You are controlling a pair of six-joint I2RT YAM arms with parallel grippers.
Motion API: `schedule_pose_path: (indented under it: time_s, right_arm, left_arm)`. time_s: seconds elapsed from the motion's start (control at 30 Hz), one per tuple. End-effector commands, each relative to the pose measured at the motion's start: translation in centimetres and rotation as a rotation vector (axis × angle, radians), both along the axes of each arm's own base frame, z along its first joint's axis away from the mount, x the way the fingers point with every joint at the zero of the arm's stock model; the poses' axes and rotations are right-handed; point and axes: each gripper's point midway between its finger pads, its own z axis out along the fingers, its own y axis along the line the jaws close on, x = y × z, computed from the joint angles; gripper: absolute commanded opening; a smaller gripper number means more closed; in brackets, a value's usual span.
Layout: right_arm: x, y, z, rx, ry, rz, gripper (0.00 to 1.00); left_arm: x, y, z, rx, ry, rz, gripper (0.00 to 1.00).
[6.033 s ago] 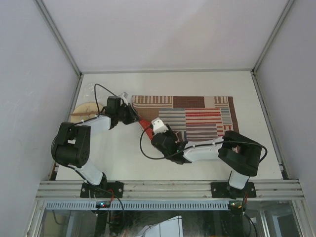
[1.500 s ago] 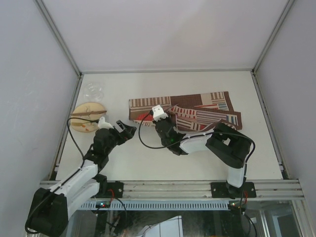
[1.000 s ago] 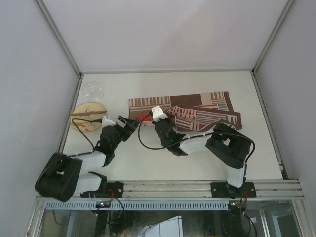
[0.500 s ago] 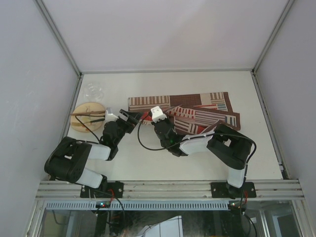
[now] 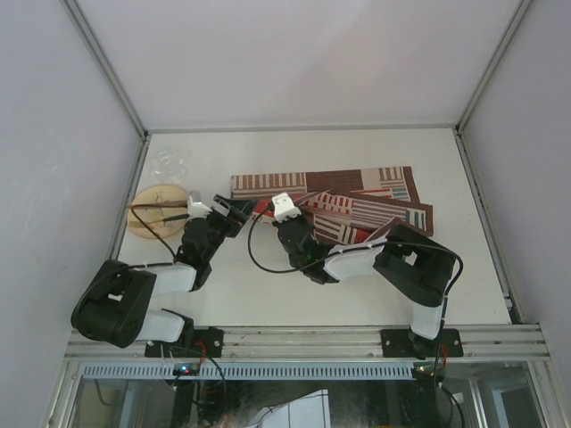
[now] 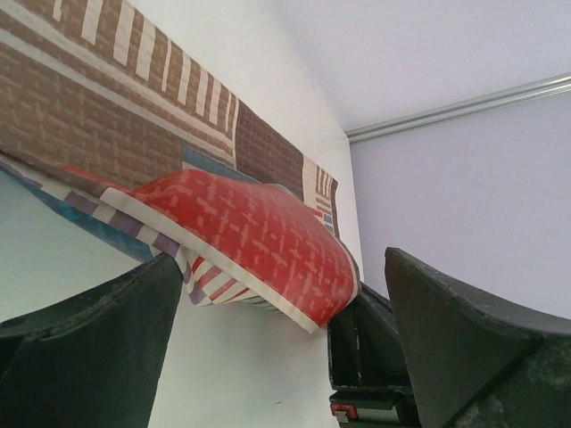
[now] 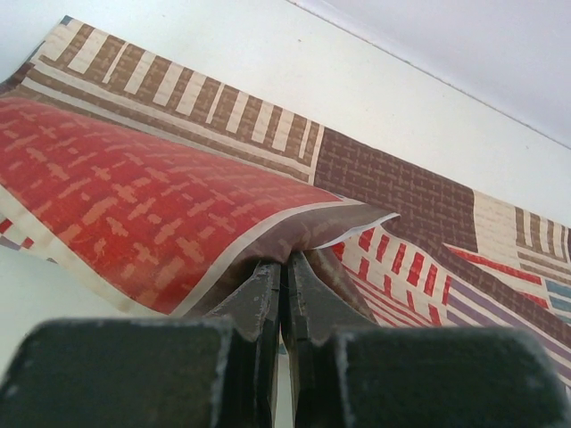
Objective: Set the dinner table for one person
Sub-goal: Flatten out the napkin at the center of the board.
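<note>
The dinner table [image 5: 357, 285] is a white top. On it lies a red, brown and blue striped placemat [image 5: 357, 201], crumpled and folded over on itself. My right gripper [image 5: 265, 210] is shut on the mat's red corner [image 7: 134, 205] and holds it lifted off the table; in the right wrist view the jaws [image 7: 285, 260] pinch a fold of the cloth. My left gripper [image 5: 238, 213] is open just left of that corner. In the left wrist view the raised red corner [image 6: 259, 236] hangs between and beyond its wide-spread fingers [image 6: 98, 348], not touching them.
A round wooden plate [image 5: 153, 223] with dark sticks across it lies at the left edge of the table. A clear glass [image 5: 169, 163] stands behind it. The right gripper's black body [image 6: 366, 343] is close ahead of the left fingers.
My left arm has risen, bringing its open gripper to the lifted red corner. The right gripper has shut on the mat and moved up and across, dragging the mat with it.
</note>
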Motion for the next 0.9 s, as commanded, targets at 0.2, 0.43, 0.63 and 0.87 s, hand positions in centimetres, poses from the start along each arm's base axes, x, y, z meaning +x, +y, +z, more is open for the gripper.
schedule_pose_path:
  time_s: [0.2,0.43,0.63,0.87]
  right_arm:
    - [-1.4,2.5,2.3,0.118,-0.024,0.045,0.00]
    - [-2.7,3.1,1.2,0.117,0.015,0.057,0.00]
    - [-3.3,3.6,0.7,0.116,0.027,0.069,0.00]
    - [-3.6,3.7,0.3,0.117,0.040,0.071,0.00]
  left_arm:
    - [0.0,-1.0,5.2,-0.002,-0.157,-0.052,0.77]
    - [-0.2,-1.4,4.5,-0.002,-0.137,-0.077,0.38]
    - [-0.4,-1.8,4.5,-0.011,-0.129,-0.101,0.05]
    - [-0.6,-2.2,4.0,-0.001,-0.102,-0.132,0.03]
